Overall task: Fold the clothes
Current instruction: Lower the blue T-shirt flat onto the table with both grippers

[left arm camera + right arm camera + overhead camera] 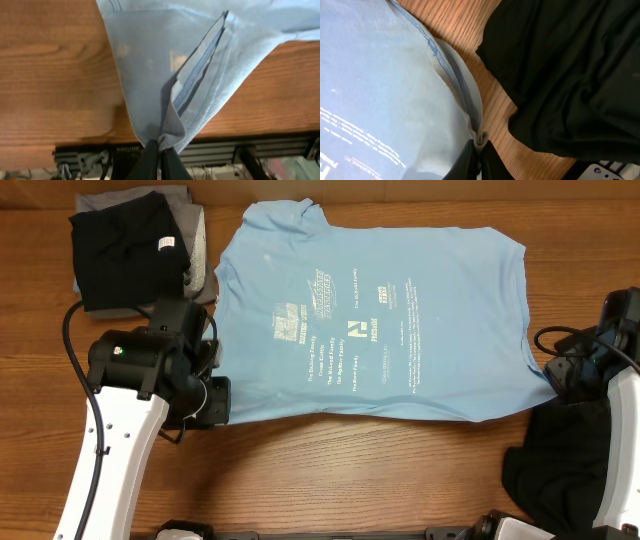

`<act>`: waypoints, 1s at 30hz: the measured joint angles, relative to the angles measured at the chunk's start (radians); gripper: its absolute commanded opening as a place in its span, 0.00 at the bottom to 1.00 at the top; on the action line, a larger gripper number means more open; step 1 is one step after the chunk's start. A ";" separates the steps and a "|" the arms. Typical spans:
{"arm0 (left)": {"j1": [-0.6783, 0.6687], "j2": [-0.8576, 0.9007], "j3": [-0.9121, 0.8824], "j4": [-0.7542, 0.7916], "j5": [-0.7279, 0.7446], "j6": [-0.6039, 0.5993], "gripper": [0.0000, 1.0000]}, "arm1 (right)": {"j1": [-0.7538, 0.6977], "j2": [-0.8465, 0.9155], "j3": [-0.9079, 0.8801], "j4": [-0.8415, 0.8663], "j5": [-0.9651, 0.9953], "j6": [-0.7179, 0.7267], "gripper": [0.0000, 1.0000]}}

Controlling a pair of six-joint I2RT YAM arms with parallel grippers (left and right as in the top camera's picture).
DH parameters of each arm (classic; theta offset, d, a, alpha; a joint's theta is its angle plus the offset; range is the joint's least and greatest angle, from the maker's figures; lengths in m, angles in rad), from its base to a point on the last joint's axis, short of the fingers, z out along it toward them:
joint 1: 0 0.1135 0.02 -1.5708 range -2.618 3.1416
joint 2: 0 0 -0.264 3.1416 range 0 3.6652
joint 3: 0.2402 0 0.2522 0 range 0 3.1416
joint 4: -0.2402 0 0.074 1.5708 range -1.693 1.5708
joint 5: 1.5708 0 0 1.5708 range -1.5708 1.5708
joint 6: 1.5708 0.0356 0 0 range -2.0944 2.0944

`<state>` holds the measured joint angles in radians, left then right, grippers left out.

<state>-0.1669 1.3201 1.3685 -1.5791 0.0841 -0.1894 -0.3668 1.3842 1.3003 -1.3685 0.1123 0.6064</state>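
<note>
While raised, both grippers on T-shirt

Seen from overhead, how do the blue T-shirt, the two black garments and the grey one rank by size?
1. Blue T-shirt, clearly largest.
2. Folded black garment and crumpled black garment look alike; the right arm hides part of the crumpled one, so no ranking.
3. Grey garment, only its edge showing.
</note>
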 measured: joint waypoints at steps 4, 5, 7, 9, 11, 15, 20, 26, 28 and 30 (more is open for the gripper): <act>0.000 -0.024 -0.027 -0.014 0.004 -0.012 0.04 | 0.000 0.000 0.000 0.007 0.000 0.004 0.04; 0.000 -0.033 -0.036 -0.015 0.006 -0.016 0.04 | 0.000 0.000 0.000 0.007 0.000 0.006 0.04; 0.000 -0.059 -0.061 -0.015 0.010 -0.024 0.04 | -0.004 0.000 0.000 0.002 0.000 0.014 0.04; 0.000 -0.084 -0.089 -0.015 0.011 -0.037 0.05 | -0.012 0.000 0.000 -0.010 0.001 0.027 0.04; 0.000 -0.111 -0.125 -0.016 0.012 -0.048 0.04 | -0.016 0.000 0.000 -0.023 0.004 0.039 0.04; 0.000 -0.155 -0.165 -0.021 0.035 -0.065 0.04 | -0.018 0.000 0.000 -0.036 0.008 0.050 0.04; 0.000 -0.225 -0.169 -0.020 0.055 -0.082 0.04 | -0.018 0.000 0.000 -0.016 0.008 0.054 0.04; 0.000 -0.246 -0.170 0.051 0.055 -0.093 0.04 | -0.018 0.000 0.000 0.034 0.005 0.051 0.04; 0.000 -0.241 -0.170 0.086 0.054 -0.094 0.04 | -0.018 0.000 0.000 0.052 0.001 0.051 0.04; 0.000 -0.233 -0.170 0.132 0.043 -0.094 0.04 | -0.018 0.000 0.000 0.072 -0.004 0.051 0.05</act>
<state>-0.1669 1.0866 1.1988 -1.4475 0.1276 -0.2836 -0.3847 1.3838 1.2999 -1.2961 0.1081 0.6571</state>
